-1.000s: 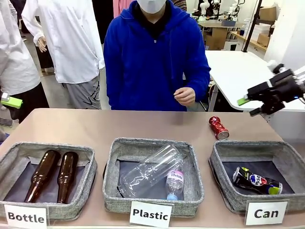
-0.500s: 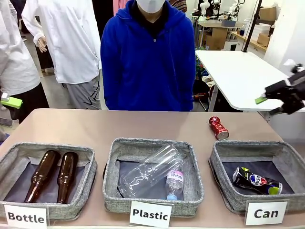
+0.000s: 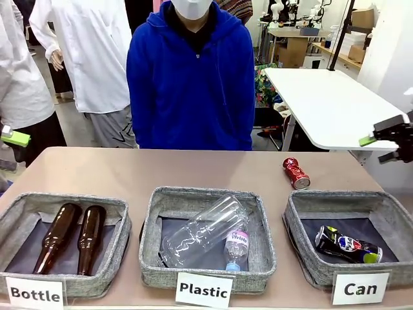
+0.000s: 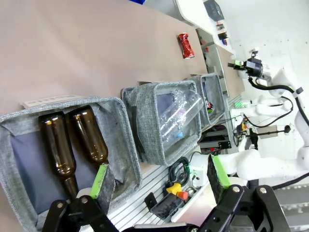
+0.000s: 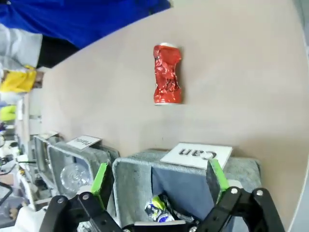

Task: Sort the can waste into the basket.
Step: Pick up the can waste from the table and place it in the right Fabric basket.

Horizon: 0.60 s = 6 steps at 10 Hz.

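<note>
A workshop with white tables and shelving lies behind a long beige table (image 3: 193, 169), and a person in a blue hooded top (image 3: 190, 84) stands at its far edge, hands out of sight, apparently leaving the work to the robot. Along the near edge sit three square grey fabric baskets, each carded so that waste can be sorted by kind. The one carded "Bottle" (image 3: 19, 210) holds two brown glass bottles (image 3: 70, 236) side by side; the one carded "Plastic" (image 3: 155, 219) holds clear plastic bottles (image 3: 205, 231).

The square grey fabric basket carded "Can" (image 3: 300, 213) already holds the dark crushed can with blue, white and green print (image 3: 347, 245), lying on its side on the dark bottom. The shiny red crushed can (image 3: 296, 173) lies on the bare tabletop just beyond that basket's far wall, so by this judgement only that can remains to be sorted.

The right gripper (image 3: 387, 129) hangs high at the right edge, well apart from the red can; in its wrist view its green-padded jaws are spread wide with nothing between them, basket and can below. The left gripper (image 4: 159, 181) likewise stands fully spread and empty above the bottle basket.
</note>
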### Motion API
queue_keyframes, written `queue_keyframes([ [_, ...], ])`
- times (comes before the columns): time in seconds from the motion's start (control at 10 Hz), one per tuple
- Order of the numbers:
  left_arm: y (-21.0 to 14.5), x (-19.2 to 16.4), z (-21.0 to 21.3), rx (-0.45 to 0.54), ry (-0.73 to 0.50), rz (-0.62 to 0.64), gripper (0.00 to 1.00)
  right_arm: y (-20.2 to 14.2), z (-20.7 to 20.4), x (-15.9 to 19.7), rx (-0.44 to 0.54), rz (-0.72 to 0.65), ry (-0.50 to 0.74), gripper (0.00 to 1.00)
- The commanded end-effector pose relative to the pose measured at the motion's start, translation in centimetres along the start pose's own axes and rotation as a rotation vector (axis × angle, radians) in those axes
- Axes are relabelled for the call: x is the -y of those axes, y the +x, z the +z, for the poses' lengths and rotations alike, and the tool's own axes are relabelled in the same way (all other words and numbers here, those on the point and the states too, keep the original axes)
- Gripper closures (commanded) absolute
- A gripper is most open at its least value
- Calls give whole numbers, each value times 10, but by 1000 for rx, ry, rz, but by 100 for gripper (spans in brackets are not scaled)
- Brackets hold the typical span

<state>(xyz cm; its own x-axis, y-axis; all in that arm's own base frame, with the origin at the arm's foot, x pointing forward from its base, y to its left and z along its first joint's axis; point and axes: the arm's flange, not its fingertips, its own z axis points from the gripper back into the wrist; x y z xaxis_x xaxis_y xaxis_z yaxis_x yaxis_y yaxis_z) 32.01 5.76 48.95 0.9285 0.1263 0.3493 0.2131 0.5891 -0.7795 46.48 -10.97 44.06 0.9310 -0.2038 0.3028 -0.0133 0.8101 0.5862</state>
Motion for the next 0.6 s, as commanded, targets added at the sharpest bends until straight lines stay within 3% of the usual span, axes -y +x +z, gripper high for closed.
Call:
queue_keyframes([
  [0.0,0,1,3,-11,0,3,0,26,-47,-35,-37,20,-126,0],
  [0.2,0,1,3,-11,0,3,0,47,-88,-60,-120,27,-209,0],
  [0.5,0,1,3,-11,0,3,0,66,-161,-88,-163,3,-403,0],
])
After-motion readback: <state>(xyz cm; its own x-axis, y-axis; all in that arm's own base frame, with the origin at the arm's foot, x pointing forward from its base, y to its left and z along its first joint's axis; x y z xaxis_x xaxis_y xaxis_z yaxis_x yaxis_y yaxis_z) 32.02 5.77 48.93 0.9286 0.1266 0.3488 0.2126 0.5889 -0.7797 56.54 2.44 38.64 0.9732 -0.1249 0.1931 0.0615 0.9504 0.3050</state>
